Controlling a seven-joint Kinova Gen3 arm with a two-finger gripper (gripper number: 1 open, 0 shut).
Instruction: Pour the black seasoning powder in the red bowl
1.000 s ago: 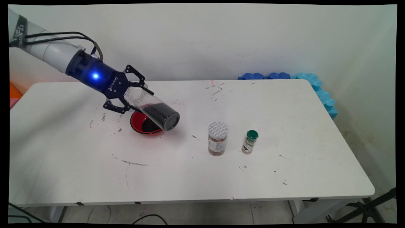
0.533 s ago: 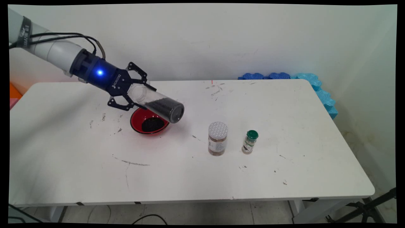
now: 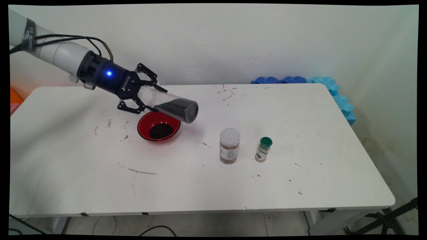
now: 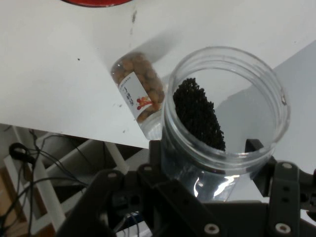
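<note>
White worktop under a pale wall fills the main view, and the arm reaches in from the upper left of the frame. Its pincer is clenched on a clear jar, gripping it near the open mouth; in the hand view the jar's rim sits between the black fingers. The jar's long axis runs from the pincer toward the lower right of the main frame, only slightly tipped down, closed base outermost, with dark granules lying along its lower side. Directly below the jar, left of centre, a red bowl rests on the worktop with a dark heap inside; jar and bowl are apart, the jar's base overhanging the bowl's right rim. Further right, well apart from the pincer, stand a silver-lidded jar and just beside it a small green-capped bottle. Blue foam edges the worktop's far right corner
</note>
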